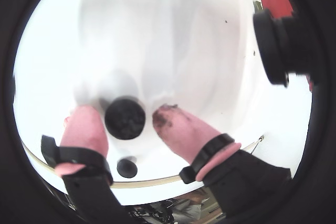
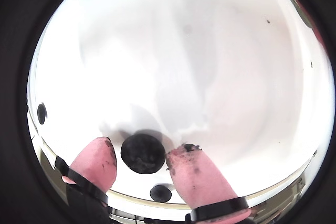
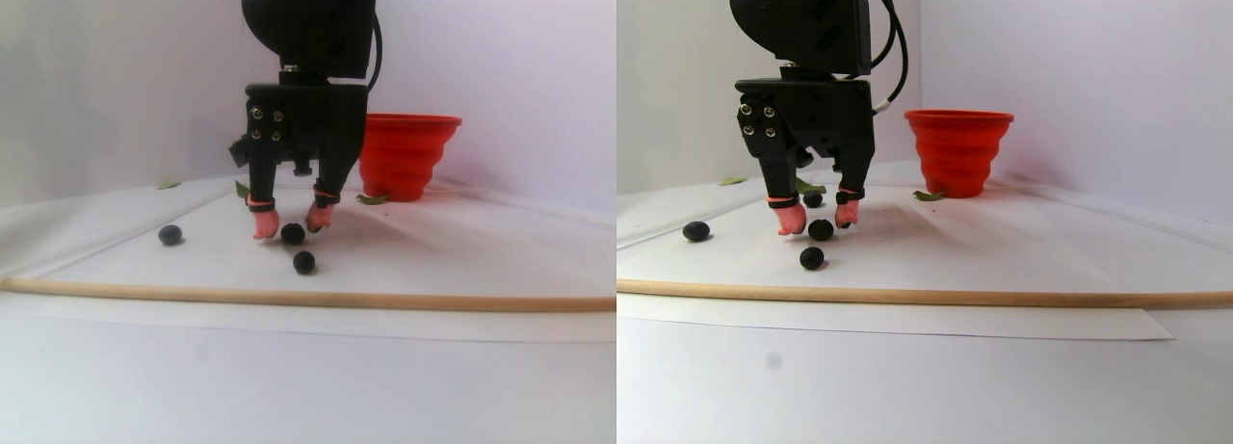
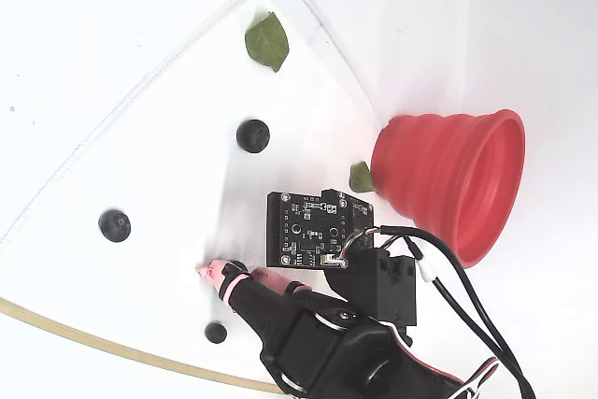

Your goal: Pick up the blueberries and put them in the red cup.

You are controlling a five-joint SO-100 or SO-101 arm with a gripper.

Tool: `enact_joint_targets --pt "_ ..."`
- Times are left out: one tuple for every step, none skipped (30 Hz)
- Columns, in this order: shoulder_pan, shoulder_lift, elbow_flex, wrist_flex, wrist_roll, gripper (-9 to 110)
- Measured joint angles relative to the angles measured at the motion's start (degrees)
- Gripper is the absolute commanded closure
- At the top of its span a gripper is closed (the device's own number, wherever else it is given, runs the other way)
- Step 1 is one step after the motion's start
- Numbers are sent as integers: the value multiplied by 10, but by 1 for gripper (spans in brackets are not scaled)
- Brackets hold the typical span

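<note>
Pink fingertips [image 1: 86,124] straddle blueberry [image 1: 125,118], gripper [image 1: 128,121] open.

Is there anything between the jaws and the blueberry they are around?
Nothing visible. In a wrist view the blueberry sits in the open gap between the two pink fingertips, with only white table around it.

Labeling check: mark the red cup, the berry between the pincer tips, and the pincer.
red cup [image 4: 439,175], fixed view, ribbed outer wall.
berry [image 1: 125,118], a wrist view, top centre.
pincer [image 1: 126,119], a wrist view, midway between pink tips.
</note>
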Motion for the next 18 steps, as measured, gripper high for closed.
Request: enact_joint_targets --pt "0 -3 0 0 0 83" --pt "0 -4 0 0 0 83" --pt "0 -5 0 0 0 83" --pt "0 -6 0 0 0 83" --pt "0 -6 0 -2 0 83" --pt "0 -6 0 -4 0 83" --pt "0 -6 0 -4 0 84" --pt "0 -6 0 -5 0 84" --pt "0 -6 0 -7 0 84" --pt "0 -6 0 -9 0 84" --pt "0 -6 0 -11 0 84" --pt "0 -6 0 -14 -3 84" --pt "0 -9 0 -17 -4 85" --pt "0 -13 -1 -18 -6 85" --pt "0 -15 -1 -19 -7 85" --pt "0 -17 -1 -19 -7 85" --pt "0 -18 -1 -19 -7 85" --pt "0 -18 -1 -19 -7 85"
